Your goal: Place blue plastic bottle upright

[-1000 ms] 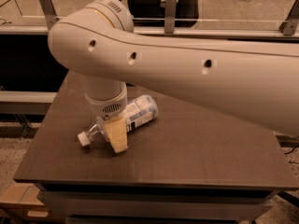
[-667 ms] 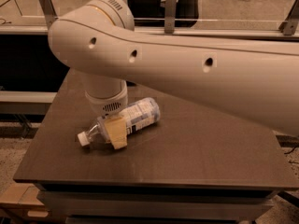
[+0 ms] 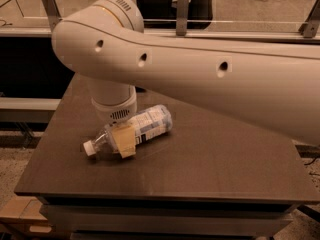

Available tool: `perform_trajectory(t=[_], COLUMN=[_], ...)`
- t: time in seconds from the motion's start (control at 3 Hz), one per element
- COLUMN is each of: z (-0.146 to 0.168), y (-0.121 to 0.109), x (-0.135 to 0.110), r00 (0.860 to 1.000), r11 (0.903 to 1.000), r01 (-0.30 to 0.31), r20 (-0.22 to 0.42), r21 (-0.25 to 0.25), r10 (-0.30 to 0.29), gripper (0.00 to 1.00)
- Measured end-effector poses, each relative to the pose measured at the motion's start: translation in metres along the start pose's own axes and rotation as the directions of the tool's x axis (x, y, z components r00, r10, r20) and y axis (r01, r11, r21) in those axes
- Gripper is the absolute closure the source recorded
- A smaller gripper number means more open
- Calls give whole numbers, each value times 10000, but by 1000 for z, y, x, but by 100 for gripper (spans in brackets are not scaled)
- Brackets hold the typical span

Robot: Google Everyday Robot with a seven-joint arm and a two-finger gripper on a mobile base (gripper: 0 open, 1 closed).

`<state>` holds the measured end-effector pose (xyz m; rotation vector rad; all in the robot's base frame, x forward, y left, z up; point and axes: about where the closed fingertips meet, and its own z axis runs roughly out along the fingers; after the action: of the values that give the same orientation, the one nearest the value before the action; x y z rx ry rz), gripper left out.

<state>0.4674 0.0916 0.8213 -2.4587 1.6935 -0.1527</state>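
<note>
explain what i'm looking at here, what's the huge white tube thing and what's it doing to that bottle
The huge white shape is a robot's arm, seen close up by a single camera; where that camera is mounted is not known. The arm reaches down over a dark table. At its end is the gripper, the tan part, down at the neck end of the blue plastic bottle. The bottle is clear with a pale label and lies on its side on the table, its white cap pointing left, so it is not upright yet. Whether the gripper actually has hold of it cannot be made out.
</note>
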Motion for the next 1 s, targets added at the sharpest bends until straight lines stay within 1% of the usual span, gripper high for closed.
perform_trajectory(t=[0.33,0.67,1.0], z=[-15,-38,-51], y=[-9,-20,-27], x=[42,100,140], r00=[9983,9916,9837], r11=[9924,9608,9301], r01=[-516,-1239,-1789], r20=[-197,-64,415], r21=[1120,2479,3209], r10=[541,1295,1750], gripper=[100,100,100])
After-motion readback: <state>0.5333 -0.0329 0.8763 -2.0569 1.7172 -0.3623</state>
